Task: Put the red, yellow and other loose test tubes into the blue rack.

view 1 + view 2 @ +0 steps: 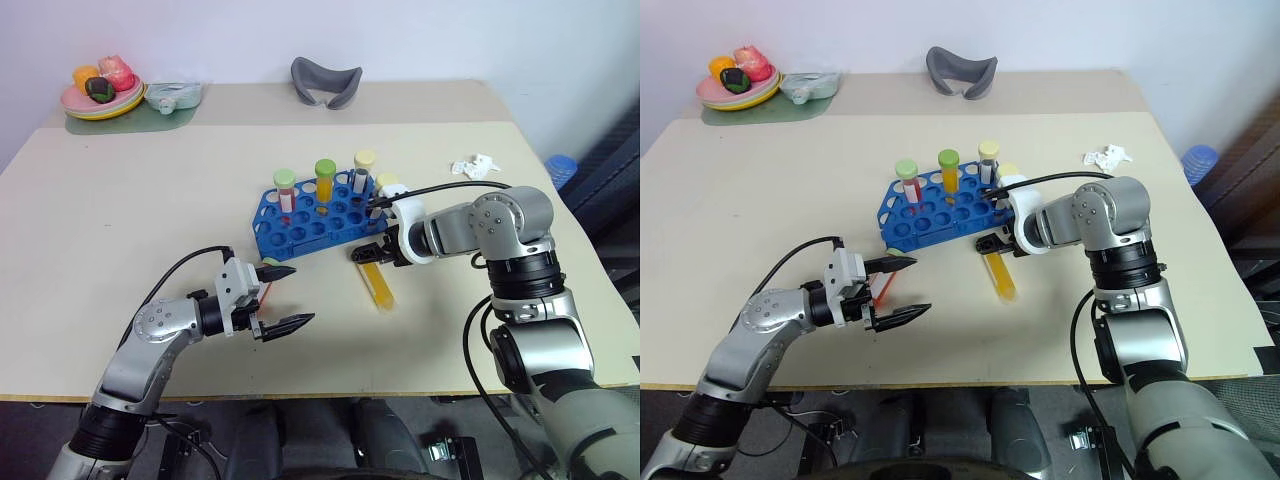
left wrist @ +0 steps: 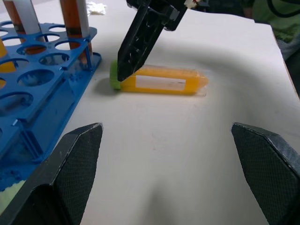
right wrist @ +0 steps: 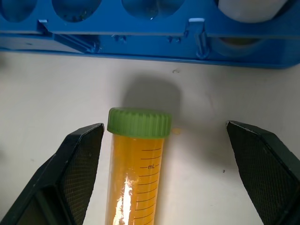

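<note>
We center the open right gripper (image 1: pixel 368 253) over the yellow tube (image 1: pixel 378 284) lying near the blue rack (image 1: pixel 300 222), then close squarely.

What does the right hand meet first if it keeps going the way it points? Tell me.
Most likely the yellow tube lying on the table: the open right hand points down at its green-capped end, the tube nearer one finger than centred.

A: The yellow tube (image 3: pixel 136 173) is cut off at the right wrist view's edge, so its tip is out of sight there. The blue rack (image 2: pixel 33 93) runs off the frame too.

B: And the red tube (image 1: pixel 268 291) hides mostly behind the left gripper (image 1: pixel 284 297)
</note>
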Robot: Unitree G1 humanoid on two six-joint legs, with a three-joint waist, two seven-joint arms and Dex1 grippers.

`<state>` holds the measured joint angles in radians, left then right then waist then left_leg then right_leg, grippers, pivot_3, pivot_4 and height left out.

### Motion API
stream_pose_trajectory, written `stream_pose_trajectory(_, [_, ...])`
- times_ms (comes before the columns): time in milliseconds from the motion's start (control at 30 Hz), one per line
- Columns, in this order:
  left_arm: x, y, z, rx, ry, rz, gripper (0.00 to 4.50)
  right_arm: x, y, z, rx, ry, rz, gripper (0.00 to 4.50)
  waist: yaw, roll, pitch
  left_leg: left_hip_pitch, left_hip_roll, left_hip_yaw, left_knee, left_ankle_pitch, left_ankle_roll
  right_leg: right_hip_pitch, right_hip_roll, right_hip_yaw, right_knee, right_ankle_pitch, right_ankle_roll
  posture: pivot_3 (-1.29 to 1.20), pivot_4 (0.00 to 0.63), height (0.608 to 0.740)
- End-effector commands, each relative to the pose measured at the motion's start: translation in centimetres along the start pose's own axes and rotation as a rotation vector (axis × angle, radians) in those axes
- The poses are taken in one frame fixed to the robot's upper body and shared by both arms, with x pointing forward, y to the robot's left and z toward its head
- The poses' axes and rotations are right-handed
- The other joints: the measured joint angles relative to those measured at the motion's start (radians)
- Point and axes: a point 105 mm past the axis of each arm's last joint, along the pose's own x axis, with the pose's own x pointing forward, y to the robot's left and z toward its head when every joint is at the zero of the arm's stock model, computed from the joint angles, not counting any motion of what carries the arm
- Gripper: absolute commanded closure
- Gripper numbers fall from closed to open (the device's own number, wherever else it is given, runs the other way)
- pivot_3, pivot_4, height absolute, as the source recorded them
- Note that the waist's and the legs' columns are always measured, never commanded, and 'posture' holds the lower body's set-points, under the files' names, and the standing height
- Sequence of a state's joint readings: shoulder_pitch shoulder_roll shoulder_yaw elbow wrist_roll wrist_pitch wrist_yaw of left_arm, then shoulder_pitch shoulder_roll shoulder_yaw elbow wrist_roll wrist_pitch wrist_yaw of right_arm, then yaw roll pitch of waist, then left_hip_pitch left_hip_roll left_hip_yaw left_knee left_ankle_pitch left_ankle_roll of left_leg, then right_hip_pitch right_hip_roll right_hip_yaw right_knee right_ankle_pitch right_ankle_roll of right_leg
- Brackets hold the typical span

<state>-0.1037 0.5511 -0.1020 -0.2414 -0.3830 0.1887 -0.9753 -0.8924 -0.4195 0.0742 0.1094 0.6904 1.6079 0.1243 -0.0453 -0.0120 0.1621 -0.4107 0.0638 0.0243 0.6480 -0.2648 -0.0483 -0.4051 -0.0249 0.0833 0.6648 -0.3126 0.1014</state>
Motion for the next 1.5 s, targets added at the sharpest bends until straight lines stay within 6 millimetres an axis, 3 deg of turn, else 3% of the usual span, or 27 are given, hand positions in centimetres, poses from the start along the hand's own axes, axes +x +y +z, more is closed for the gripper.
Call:
stream_pose_trajectory(33, [-0.1, 0.1, 0.6, 0.029, -0.01, -0.002, 0.0, 0.2, -0.1, -0.9, -0.032, 0.015, -0.038, 0.24, 0.0, 0.0, 0.0, 0.0, 0.0, 0.0, 0.0, 0.0, 0.0, 0.0, 0.0, 0.0, 0.0, 0.0, 0.0, 0.0, 0.15, 0.74])
stream_pose_trajectory(100, [-0.1, 0.2, 0.6, 0.03, -0.009, -0.001, 0.0, 0.3, 0.0, -1.3, -0.043, 0.02, -0.035, 0.24, 0.001, 0.0, 0.0, 0.0, 0.0, 0.0, 0.0, 0.0, 0.0, 0.0, 0.0, 0.0, 0.0, 0.0, 0.0, 0.0, 0.15, 0.74])
stream_pose_trajectory(167, [-0.1, 0.3, 0.7, 0.031, -0.009, 0.0, 0.0, 0.4, 0.2, -1.7, -0.055, 0.02, -0.03, 0.74, 0.001, 0.0, 0.0, 0.0, 0.0, 0.0, 0.0, 0.0, 0.0, 0.0, 0.0, 0.0, 0.0, 0.0, 0.0, 0.0, 0.15, 0.74])
stream_pose_trajectory(600, [0.1, 0.7, 0.8, 0.035, -0.008, -0.012, 0.0, 0.3, 0.6, -2.5, -0.074, 0.002, -0.029, 0.74, 0.001, 0.0, 0.0, 0.0, 0.0, 0.0, 0.0, 0.0, 0.0, 0.0, 0.0, 0.0, 0.0, 0.0, 0.0, 0.0, 0.15, 0.74])
stream_pose_trajectory(733, [0.2, 0.6, 0.7, 0.032, -0.008, -0.02, 0.0, 0.4, 0.9, -2.8, -0.075, 0.002, -0.017, 2.05, 0.001, 0.0, 0.0, 0.0, 0.0, 0.0, 0.0, 0.0, 0.0, 0.0, 0.0, 0.0, 0.0, 0.0, 0.0, 0.0, 0.15, 0.74])
stream_pose_trajectory(800, [0.2, 0.6, 0.7, 0.032, -0.008, -0.021, 0.0, 0.5, 1.0, -2.8, -0.077, 0.001, -0.014, 2.05, 0.0, 0.0, 0.0, 0.0, 0.0, 0.0, 0.0, 0.0, 0.0, 0.0, 0.0, 0.0, 0.0, 0.0, 0.0, 0.0, 0.15, 0.74])
stream_pose_trajectory(900, [0.1, 0.7, 0.7, 0.033, -0.006, -0.023, 0.0, 0.5, 1.1, -2.8, -0.081, 0.0, -0.013, 2.8, 0.0, 0.0, 0.0, 0.0, 0.0, 0.0, 0.0, 0.0, 0.0, 0.0, 0.0, 0.0, 0.0, 0.0, 0.0, 0.0, 0.15, 0.74])
stream_pose_trajectory(967, [0.2, 0.7, 0.7, 0.033, -0.006, -0.024, 0.0, 0.5, 1.2, -2.8, -0.084, -0.002, -0.011, 3.61, -0.001, 0.0, 0.0, 0.0, 0.0, 0.0, 0.0, 0.0, 0.0, 0.0, 0.0, 0.0, 0.0, 0.0, 0.0, 0.0, 0.15, 0.74])
stream_pose_trajectory(1267, [0.2, 0.7, 0.7, 0.032, -0.008, -0.021, 0.0, 0.2, 1.7, -2.2, -0.107, -0.021, -0.004, 3.61, -0.001, 0.0, 0.0, 0.0, 0.0, 0.0, 0.0, 0.0, 0.0, 0.0, 0.0, 0.0, 0.0, 0.0, 0.0, 0.0, 0.15, 0.74])
stream_pose_trajectory(1500, [-0.2, 1.1, 0.2, 0.002, -0.012, 0.007, 0.0, -1.8, 3.4, -0.5, -0.174, -0.142, 0.054, 3.61, 0.001, 0.0, 0.0, -0.001, 0.0, 0.0, -0.001, 0.0, 0.0, -0.001, 0.0, 0.0, 0.0, 0.0, 0.0, 0.0, 0.15, 0.74])
